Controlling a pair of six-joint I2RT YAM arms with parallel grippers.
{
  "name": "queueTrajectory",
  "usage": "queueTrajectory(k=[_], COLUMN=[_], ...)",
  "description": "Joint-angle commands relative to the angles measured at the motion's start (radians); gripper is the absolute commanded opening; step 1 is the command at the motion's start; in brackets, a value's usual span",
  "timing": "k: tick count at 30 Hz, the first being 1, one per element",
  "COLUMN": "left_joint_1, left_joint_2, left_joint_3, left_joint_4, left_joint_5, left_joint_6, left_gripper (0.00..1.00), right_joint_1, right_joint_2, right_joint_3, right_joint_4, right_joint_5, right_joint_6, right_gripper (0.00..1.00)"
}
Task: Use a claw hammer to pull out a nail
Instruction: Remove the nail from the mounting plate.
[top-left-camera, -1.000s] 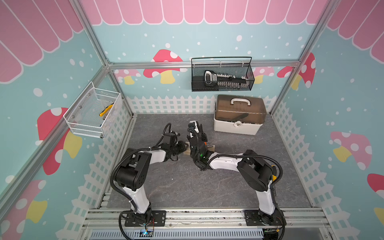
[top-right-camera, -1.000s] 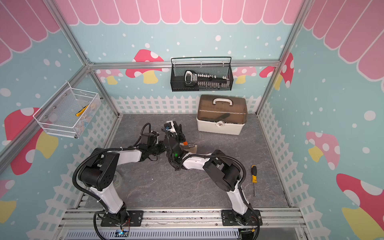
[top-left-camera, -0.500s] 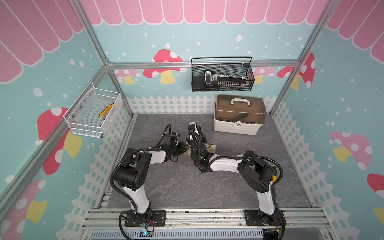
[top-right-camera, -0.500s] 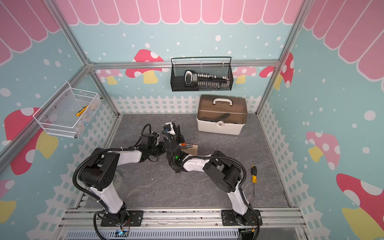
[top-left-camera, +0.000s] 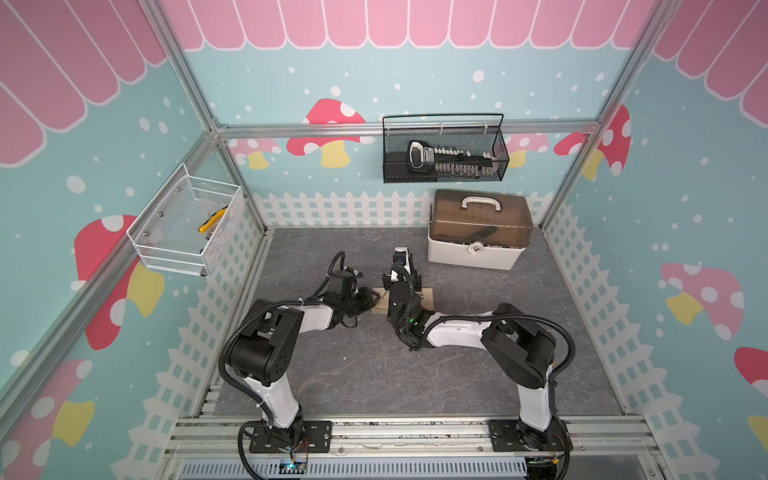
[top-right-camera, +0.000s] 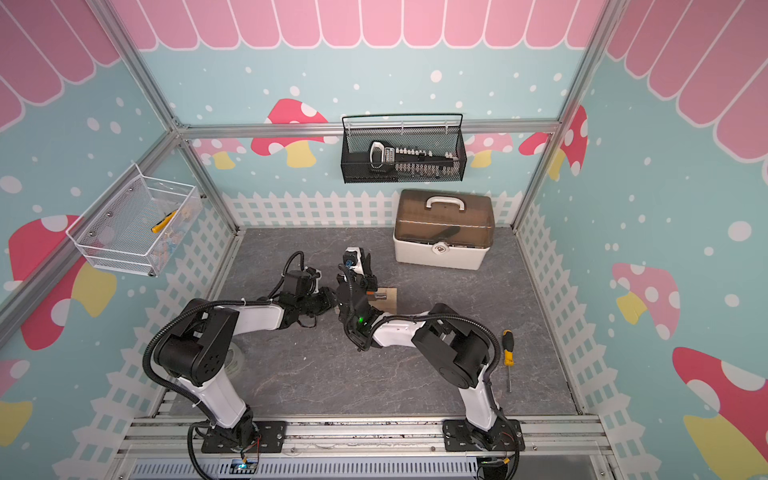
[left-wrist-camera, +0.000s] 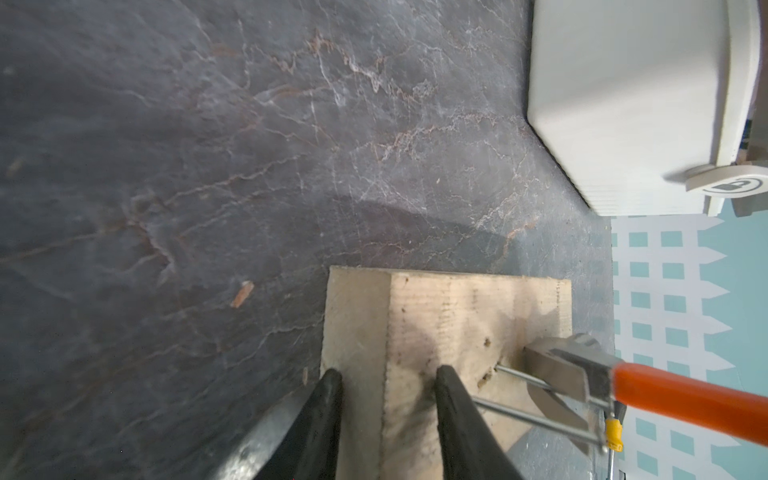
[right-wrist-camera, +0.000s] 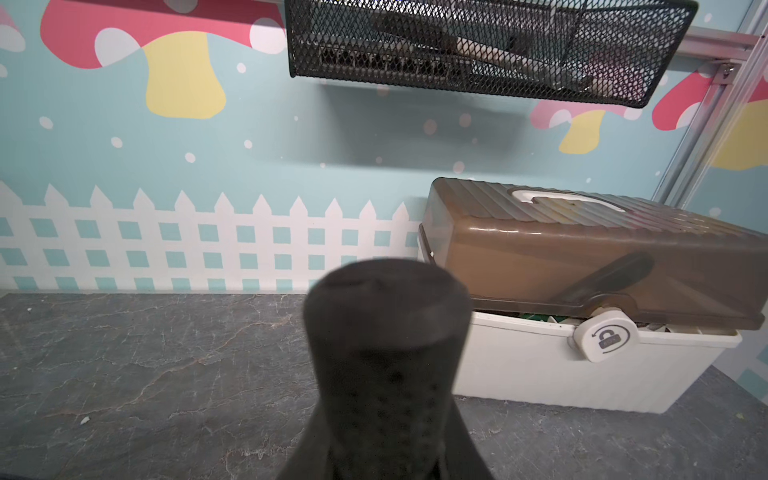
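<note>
A pale wooden block (left-wrist-camera: 465, 316) lies on the grey floor, with two long nails (left-wrist-camera: 515, 376) sticking out of its face. My left gripper (left-wrist-camera: 388, 374) is part open over the block's near end, one black finger (left-wrist-camera: 332, 399) on each side; it also shows in a top view (top-left-camera: 370, 299). The claw hammer's steel head (left-wrist-camera: 557, 370) rests on the block, its claw around a nail, with the orange neck (left-wrist-camera: 685, 399) behind it. My right gripper (right-wrist-camera: 382, 436) is shut on the black handle (right-wrist-camera: 386, 332), which stands up over the block (top-right-camera: 386, 297).
A white toolbox with a brown lid (top-left-camera: 478, 237) stands at the back right. A black mesh basket (top-left-camera: 444, 149) hangs on the back wall and a white wire basket (top-left-camera: 187, 224) on the left wall. A yellow-handled screwdriver (top-right-camera: 508, 349) lies on the floor, right.
The right wrist has shifted only slightly, still holding the hammer. The left arm has stayed at the block.
</note>
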Motion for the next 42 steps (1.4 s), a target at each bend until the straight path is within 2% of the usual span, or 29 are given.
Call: queueTrajectory(k=[1,12,26,34,42], left_joint_1=[-0.016,-0.013,-0.001,0.004,0.009], left_joint_2=[-0.010,0.018,0.039,0.051,0.054], left_joint_3=[-0.014,0.007,0.012,0.011,0.006], left_joint_4=[-0.002,-0.027,-0.042,-0.047,-0.054], left_joint_5=[0.011,0.002,-0.004,-0.004,-0.009], left_joint_6=[-0.017,-0.001,0.013,0.016,0.020], left_gripper=[0.38,0.38,0.38,0.37,0.37], right_joint_1=[-0.007,-0.045,-0.077,-0.103,-0.122], right_joint_2=[-0.035,-0.093,-0.123,-0.144,-0.151], right_joint_3=[-0.058,-0.192,-0.246,-0.295,-0.326], right_joint_4=[0.078,0.140,0.098,0.068,0.085], right_joint_5=[-0.051,-0.186,-0.175,-0.180,-0.206], right_joint_6=[0.100,0.195,0.324,0.458,0.500], right_gripper=[0.00,0.00,0.00,0.00,0.00])
